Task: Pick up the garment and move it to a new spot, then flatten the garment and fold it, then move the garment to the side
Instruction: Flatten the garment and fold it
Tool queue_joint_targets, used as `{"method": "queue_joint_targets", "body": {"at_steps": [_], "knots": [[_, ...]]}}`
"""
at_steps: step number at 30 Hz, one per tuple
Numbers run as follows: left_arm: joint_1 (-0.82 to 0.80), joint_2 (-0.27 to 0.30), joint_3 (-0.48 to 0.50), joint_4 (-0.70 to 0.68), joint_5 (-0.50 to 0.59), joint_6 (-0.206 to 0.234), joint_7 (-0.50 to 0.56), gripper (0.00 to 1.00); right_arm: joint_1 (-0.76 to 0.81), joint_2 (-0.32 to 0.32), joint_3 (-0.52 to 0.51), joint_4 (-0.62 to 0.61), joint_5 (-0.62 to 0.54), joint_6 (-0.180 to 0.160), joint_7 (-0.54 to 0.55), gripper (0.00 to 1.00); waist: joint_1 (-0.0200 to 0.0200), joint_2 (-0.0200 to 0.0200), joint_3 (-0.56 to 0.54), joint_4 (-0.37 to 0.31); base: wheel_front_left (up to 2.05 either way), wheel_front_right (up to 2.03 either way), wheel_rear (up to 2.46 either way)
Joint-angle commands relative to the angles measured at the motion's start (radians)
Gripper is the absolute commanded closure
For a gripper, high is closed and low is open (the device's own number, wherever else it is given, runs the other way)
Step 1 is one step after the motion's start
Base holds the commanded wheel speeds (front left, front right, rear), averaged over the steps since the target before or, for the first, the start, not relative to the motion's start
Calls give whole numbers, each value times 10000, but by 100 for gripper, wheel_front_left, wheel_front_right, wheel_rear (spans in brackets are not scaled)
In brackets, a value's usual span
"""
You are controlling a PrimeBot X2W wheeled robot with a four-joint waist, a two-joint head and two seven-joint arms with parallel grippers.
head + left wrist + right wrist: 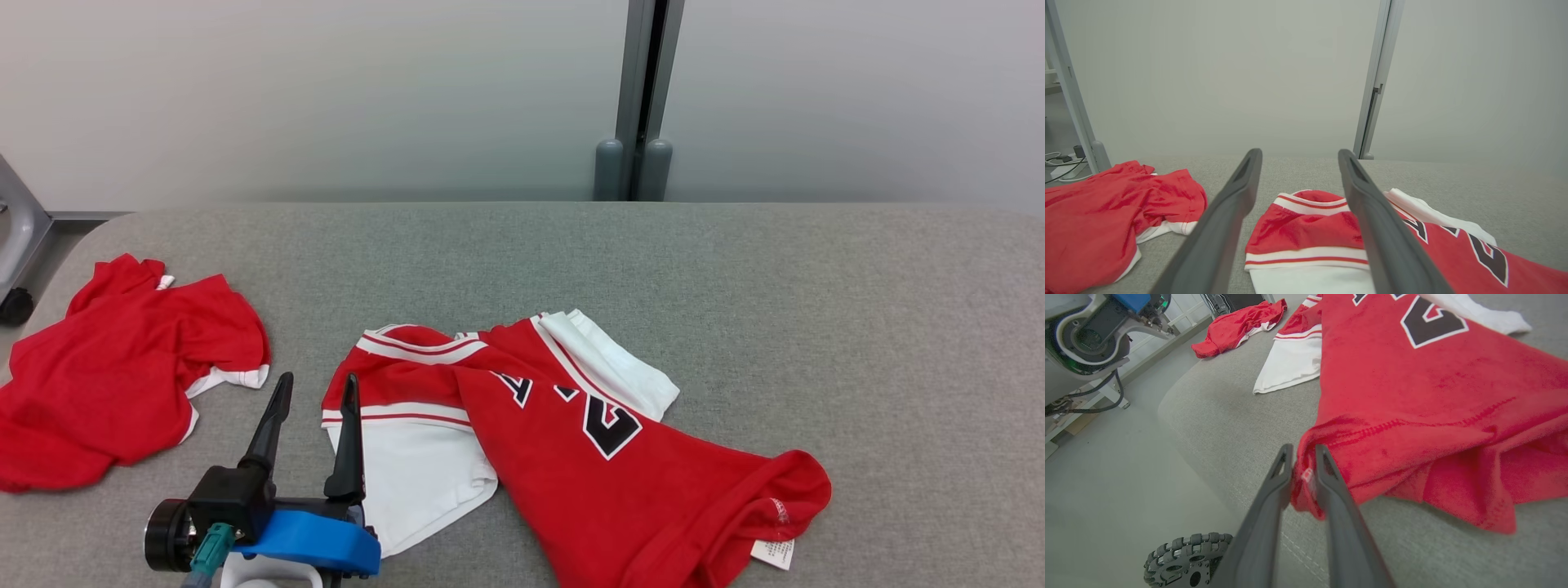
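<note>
The garment (604, 465), a red jersey with white sleeves and black numerals, lies crumpled on the grey padded table (735, 269), its hem reaching the front edge. In the left wrist view the garment (1306, 228) has its red-and-white collar end just beyond my fingers. My left gripper (318, 377) is open and empty, hovering beside the garment's left sleeve; it is the same open left gripper (1298, 152) in its own wrist view. My right gripper (1303, 447) stands at the table's front edge, jaws parted a little, with the hem of the garment (1412, 396) lying between the fingers.
A second red garment (106, 367) lies bunched at the table's left end. A white label (771, 551) sticks out of the jersey's hem. A wall with a grey post (645, 98) stands behind the table. My wheeled base (1184, 563) is on the floor below the front edge.
</note>
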Motion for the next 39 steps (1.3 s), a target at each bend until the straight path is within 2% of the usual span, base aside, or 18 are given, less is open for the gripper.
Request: {"method": "queue_joint_targets", "body": {"at_steps": [1, 5, 9, 10, 11, 13, 18, 29, 39], "knots": [[-13, -5, 52, -4, -1, -18, -25, 0, -64, -118, -217, -159, -19, 1, -139, 0, 1, 0, 21, -16, 0, 0, 0], [-67, -4, 90, -6, 4, -31, -25, 0, -499, -205, -1188, -557, -262, 1, -430, 0, 1, 0, 65, -63, 0, 0, 0], [-93, -5, 132, -58, 49, -20, -25, 0, -1002, -267, -2620, -548, -617, 3, -273, 0, 1, 0, 115, -93, 0, 0, 0], [-93, -5, 132, -58, 49, -20, -25, 0, -1002, -267, -2620, -548, -617, 3, -273, 0, 1, 0, 115, -93, 0, 0, 0], [-102, -4, 152, -80, 93, -26, -25, 0, -1338, -259, -3240, -403, -803, 1, -81, 0, 1, 0, 145, -96, 0, 0, 0], [-120, -5, 177, -90, 124, -27, -25, 0, -1601, -268, -3722, -139, -991, 1, 194, 0, 1, 0, 180, -88, 0, 0, 0], [-202, -4, 199, -98, 194, -67, -25, 0, -2008, -216, -4344, 638, -1072, 1, 518, 0, 1, 0, 283, 5, 0, 0, 0], [-324, -5, 206, -121, 206, -35, -25, 0, -1869, -6, -4299, 3607, -1048, 1, 410, 0, 1, 0, 502, 294, 0, 0, 0], [-350, -5, 176, -89, 232, -28, -25, 0, -1878, 303, -3878, 5050, -1074, 3, 205, 0, 1, 0, 476, 311, 0, 0, 0]]}}
